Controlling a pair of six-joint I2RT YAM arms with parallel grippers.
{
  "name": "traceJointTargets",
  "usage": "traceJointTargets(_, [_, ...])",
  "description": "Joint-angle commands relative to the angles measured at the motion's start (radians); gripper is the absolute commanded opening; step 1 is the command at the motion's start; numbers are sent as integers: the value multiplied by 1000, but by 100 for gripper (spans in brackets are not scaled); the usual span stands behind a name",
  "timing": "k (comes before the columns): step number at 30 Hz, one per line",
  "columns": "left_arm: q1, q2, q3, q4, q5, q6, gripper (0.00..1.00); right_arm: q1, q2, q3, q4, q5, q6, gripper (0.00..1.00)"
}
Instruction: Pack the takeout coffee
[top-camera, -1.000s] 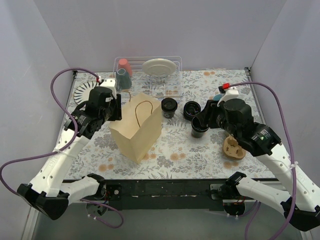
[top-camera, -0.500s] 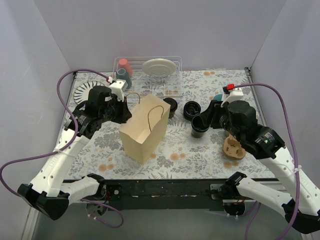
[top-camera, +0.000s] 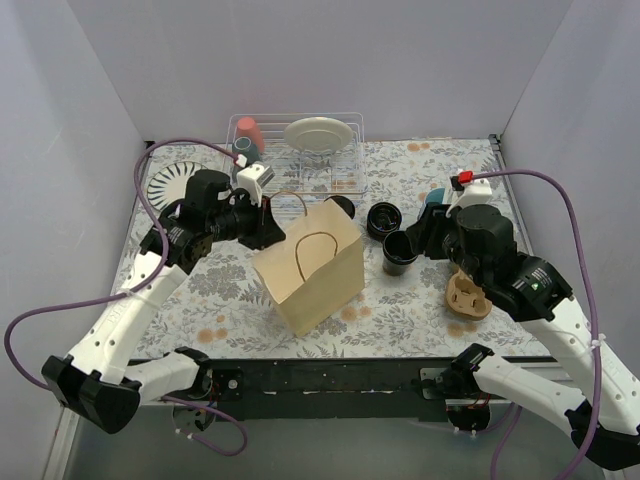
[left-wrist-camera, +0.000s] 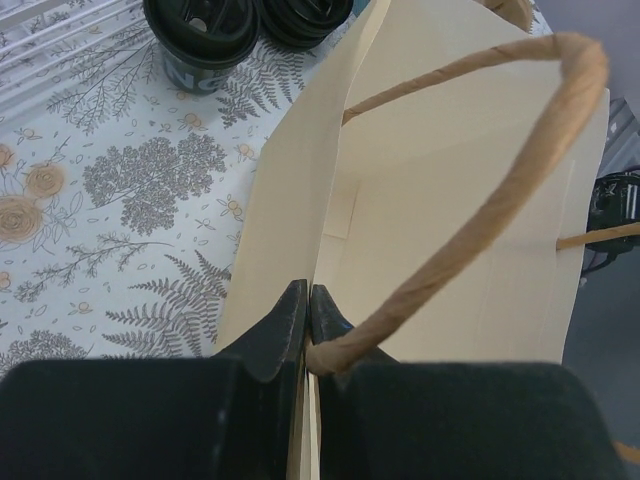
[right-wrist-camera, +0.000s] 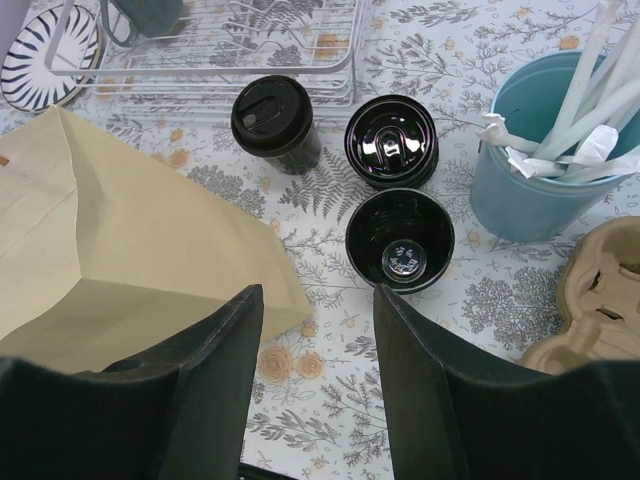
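At the rim of the bag (left-wrist-camera: 450, 250), left gripper (left-wrist-camera: 305, 300) pinches shut. Right gripper (right-wrist-camera: 318, 340) gapes empty; only its wrist view shows the floor of the lidless cup (right-wrist-camera: 400, 240), one o'clock.

White arm links (top-camera: 120, 320), black joints (top-camera: 482, 236), black left gripper (left-wrist-camera: 306, 292), right gripper (right-wrist-camera: 317, 300); purple cables (top-camera: 190, 142).

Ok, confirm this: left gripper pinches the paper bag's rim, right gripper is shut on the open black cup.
No: the right gripper is open, not shut on the open black cup, per the right wrist view. The rest holds.
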Motion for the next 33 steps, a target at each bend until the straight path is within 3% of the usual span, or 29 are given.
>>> traceJointTargets(1, [1,19,20,49,45,13,4,-3,-19,-1,-15,65,27,56])
traceJointTargets(3, [1,28,28,47,30,13,8,-3,-18,-4,-32,85,32,56])
traceJointTargets(7, [1,43,57,32,-25,9,64,-1,-21,-2,-59,120,40,56])
traceJointTargets(10, [1,34,95,29,-100,-7,73,-3,-27,-5,-96,170,69,56])
traceJointTargets(12, [1,16,121,38,-151,-30,90,-3,-30,-24,-122,209,100,56])
traceJointTargets(14, [1,-20,140,50,-214,-59,98,-3,-31,-40,-133,217,121,55])
traceJointTargets(18, [1,-64,173,46,-240,-85,98,-9,-38,-93,-145,301,143,57])
traceJointTargets(23, [1,-118,163,-22,-402,-114,98,-96,-9,-145,-150,336,101,61])
traceJointTargets(27, [1,-214,60,-25,-576,-145,98,-259,19,-191,-98,214,-1,64])
traceJointTargets(28, [1,-236,8,-19,-600,-149,98,-352,22,-201,-69,180,-38,64])
traceJointTargets(33, [1,-380,-142,55,-781,-188,98,-654,50,-284,34,-165,-164,65])
